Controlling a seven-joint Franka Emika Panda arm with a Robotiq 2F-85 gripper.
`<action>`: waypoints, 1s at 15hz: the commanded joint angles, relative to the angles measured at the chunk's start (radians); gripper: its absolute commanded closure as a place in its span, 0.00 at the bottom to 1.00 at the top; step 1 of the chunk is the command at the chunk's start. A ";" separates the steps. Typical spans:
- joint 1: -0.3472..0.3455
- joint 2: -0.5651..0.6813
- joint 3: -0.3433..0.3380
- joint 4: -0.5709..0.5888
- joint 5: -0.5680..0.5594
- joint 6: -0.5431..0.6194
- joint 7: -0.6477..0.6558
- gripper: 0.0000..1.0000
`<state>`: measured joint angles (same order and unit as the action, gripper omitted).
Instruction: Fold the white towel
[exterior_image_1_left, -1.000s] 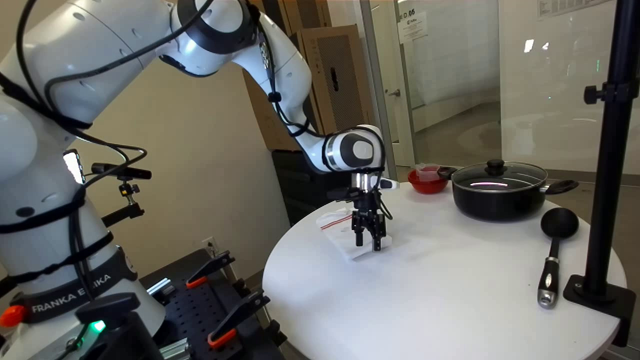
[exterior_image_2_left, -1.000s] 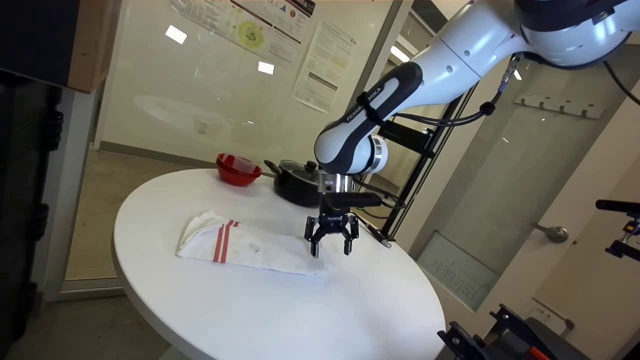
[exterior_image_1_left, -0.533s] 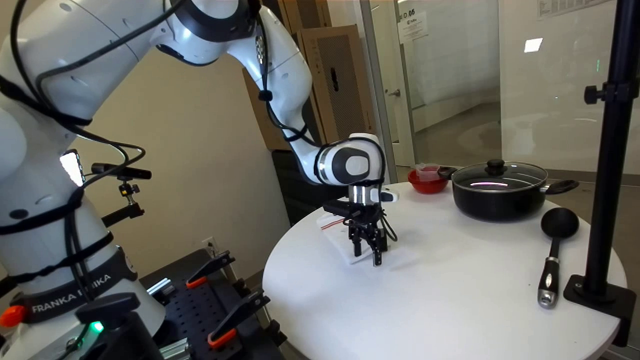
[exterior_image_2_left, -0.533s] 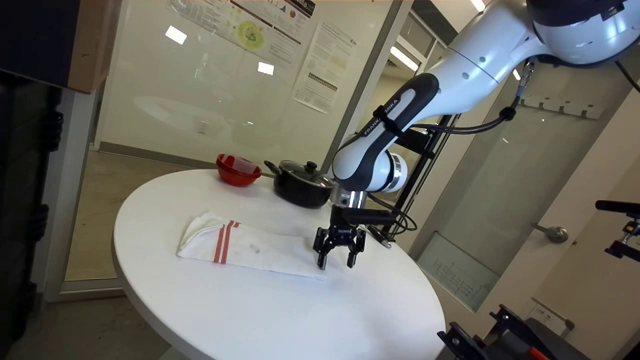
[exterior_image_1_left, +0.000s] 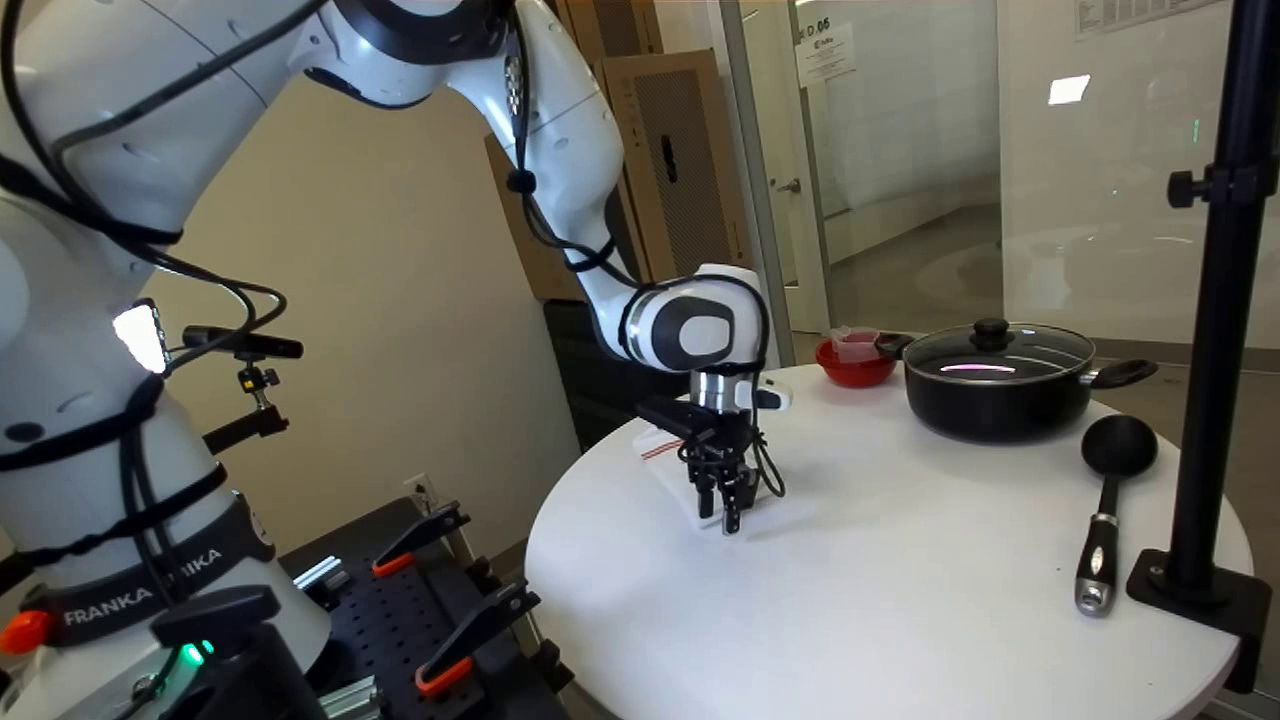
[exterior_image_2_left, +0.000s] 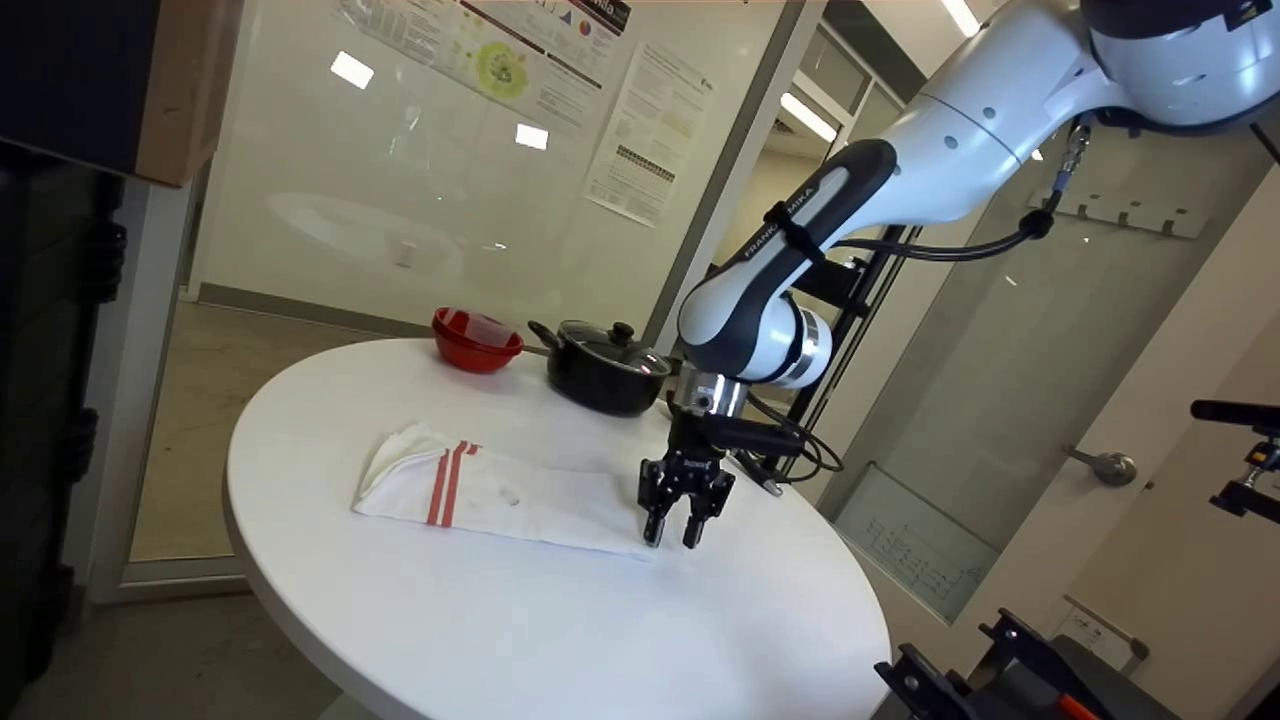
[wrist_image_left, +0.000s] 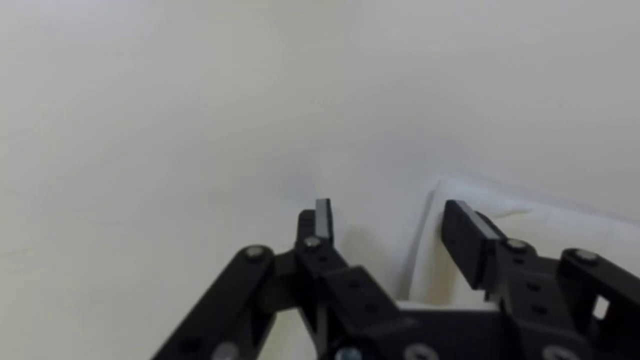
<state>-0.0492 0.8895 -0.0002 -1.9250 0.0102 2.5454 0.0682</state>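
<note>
Judging by the layers (exterior_image_2_left: 400, 455) fanned at one end, towel (exterior_image_2_left: 560, 505) is already doubled into a strip; call it partway. Crosswise fold isn't done; what's left is probably pinching an end, carrying it over, letting go. Towel's flat on the table (exterior_image_2_left: 500, 640), the end opposite the layers by the gripper (exterior_image_2_left: 672, 540). Fingers (wrist_image_left: 465, 245) stand apart, nothing gripped: one over the towel (contact unclear), one just off its edge. Long axis in an exterior view: left to right, dipping slightly, red stripes (exterior_image_2_left: 454, 485) across it at left, plain end (exterior_image_2_left: 610, 515) pointing right.

Round white table (exterior_image_1_left: 850, 610), beige wall (exterior_image_1_left: 400, 300)
</note>
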 joint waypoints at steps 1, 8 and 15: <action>-0.039 -0.042 0.036 -0.051 0.047 0.012 -0.057 0.70; -0.083 -0.080 0.055 -0.041 0.120 -0.071 -0.056 1.00; -0.106 -0.274 0.045 -0.147 0.180 -0.075 -0.057 0.74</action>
<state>-0.1549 0.7216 0.0452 -1.9864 0.1596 2.4706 0.0336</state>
